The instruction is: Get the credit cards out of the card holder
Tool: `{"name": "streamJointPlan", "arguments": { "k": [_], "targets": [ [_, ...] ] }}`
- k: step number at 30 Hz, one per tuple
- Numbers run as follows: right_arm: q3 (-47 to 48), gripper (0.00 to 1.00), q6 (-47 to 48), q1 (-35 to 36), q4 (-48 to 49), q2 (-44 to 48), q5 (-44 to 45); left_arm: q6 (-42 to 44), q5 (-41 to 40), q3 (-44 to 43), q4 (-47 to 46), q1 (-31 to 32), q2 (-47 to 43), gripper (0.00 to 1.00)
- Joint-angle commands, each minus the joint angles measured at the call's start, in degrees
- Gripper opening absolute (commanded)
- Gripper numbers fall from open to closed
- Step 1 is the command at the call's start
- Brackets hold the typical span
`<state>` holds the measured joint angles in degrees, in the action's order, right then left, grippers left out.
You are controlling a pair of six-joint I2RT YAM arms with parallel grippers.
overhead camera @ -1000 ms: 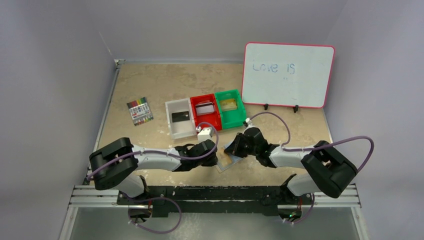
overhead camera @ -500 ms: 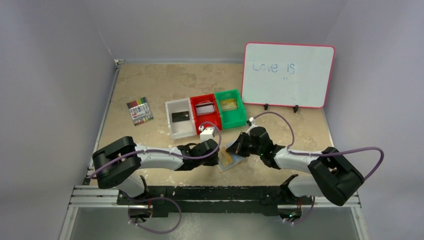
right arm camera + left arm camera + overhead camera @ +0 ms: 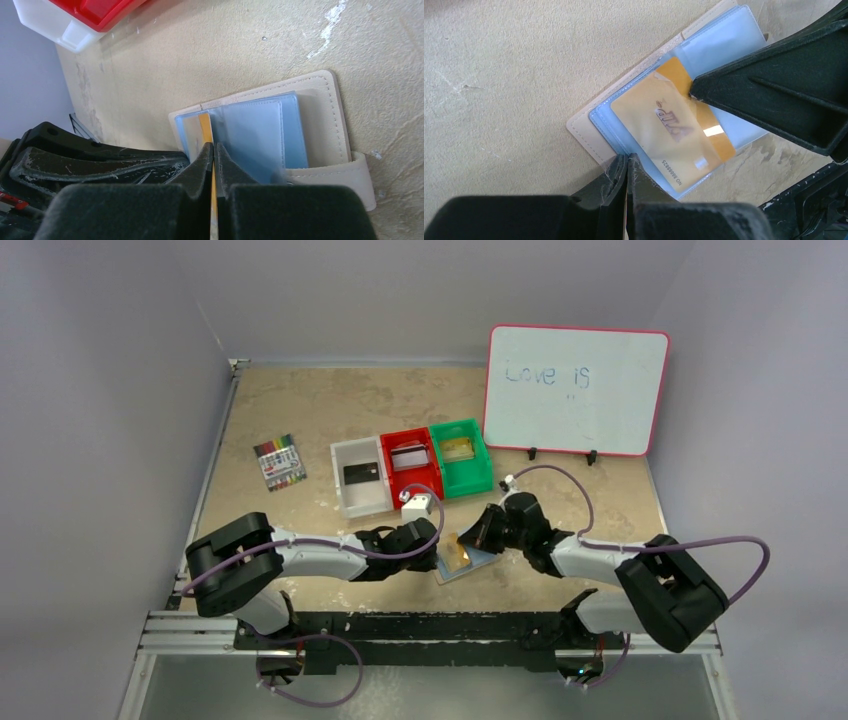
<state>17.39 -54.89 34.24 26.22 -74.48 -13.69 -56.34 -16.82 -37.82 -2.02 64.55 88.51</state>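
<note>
The card holder (image 3: 452, 571) lies open on the table, beige outside (image 3: 584, 131), pale blue sleeves inside (image 3: 260, 135). A gold card (image 3: 664, 135) sits partly in a clear sleeve. My left gripper (image 3: 628, 157) is shut on the near edge of the sleeves. From the opposite side my right gripper (image 3: 213, 146) is shut on the gold card's edge (image 3: 204, 127). In the top view both grippers (image 3: 437, 552) (image 3: 478, 537) meet over the holder. A black card (image 3: 362, 473) lies in the white bin, a silver-grey card (image 3: 408, 456) in the red bin.
White bin (image 3: 352, 502), red bin (image 3: 424, 483) and green bin (image 3: 474, 480) stand in a row just behind the grippers; the green one holds a tan card. A marker pack (image 3: 279, 462) lies at the left. A whiteboard (image 3: 576, 390) stands at the back right.
Both grippers have closed. My right gripper has shifted slightly right, and the gold card shows more plainly between the two grippers. The left arm has barely moved.
</note>
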Motion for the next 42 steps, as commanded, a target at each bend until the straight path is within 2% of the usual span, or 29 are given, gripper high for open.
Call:
{"name": "streamJointPlan", "arguments": {
  "k": [1,10,18,21,28,35,42],
  "targets": [
    [0.09,0.00,1.12,-0.87,-1.03,1.49,0.50,2.54,-1.73,0.55,5.38,-0.08,2.06,0.00],
    [-0.42,0.00,2.34,-2.05,-1.48,2.94,0.74,2.73,-1.70,0.65,5.14,-0.11,1.86,0.00],
    [-1.67,0.11,4.44,-2.09,5.89,-3.32,-9.86,3.21,-1.11,0.08,4.75,-0.15,1.47,0.00],
    [-2.88,0.16,3.16,-2.13,9.36,-4.27,-11.59,3.12,-1.13,0.04,4.82,-0.07,1.40,0.00],
    [-3.56,0.21,2.22,-2.10,12.08,-5.77,-12.65,2.92,-1.11,0.14,4.90,-0.09,1.12,0.00],
    [-3.87,0.04,1.47,-2.09,12.31,-5.24,-12.13,2.99,-1.29,-0.21,5.30,-0.08,1.23,0.00],
    [-2.88,0.00,1.96,-2.19,2.33,2.49,-2.48,3.36,-1.61,0.11,5.86,-0.05,1.02,0.00]
  ]
}}
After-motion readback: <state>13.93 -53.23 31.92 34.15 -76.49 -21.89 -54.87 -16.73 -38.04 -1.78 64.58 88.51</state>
